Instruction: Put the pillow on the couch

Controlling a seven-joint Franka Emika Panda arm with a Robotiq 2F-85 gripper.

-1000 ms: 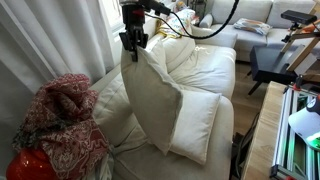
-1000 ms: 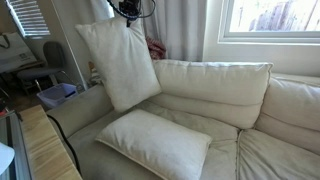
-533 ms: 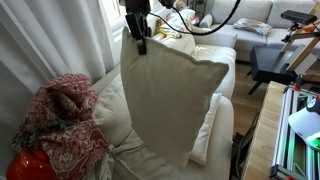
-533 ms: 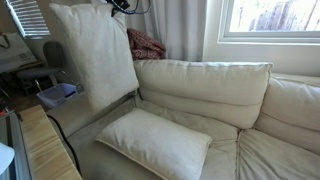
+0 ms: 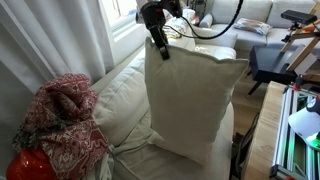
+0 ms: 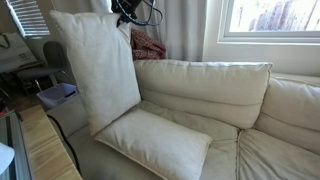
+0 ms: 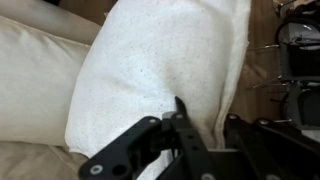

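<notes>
The pillow is a large off-white rectangular cushion hanging upright by its top corner from my gripper. In the exterior view from the front it hangs over the couch's armrest end, its lower edge near a smaller cream pillow lying flat on the seat. The couch is cream with plump wrinkled back cushions. In the wrist view the gripper is shut on the pillow's seamed edge.
A red patterned cloth lies on the couch arm, also seen behind the pillow. White curtains hang beside it. A wooden table and a chair stand near the couch. A paler sofa is at the back.
The gripper has moved sideways along the couch with the pillow hanging from it; the pillow has swung and dropped a little, its lower edge now close to the seat and smaller pillow.
</notes>
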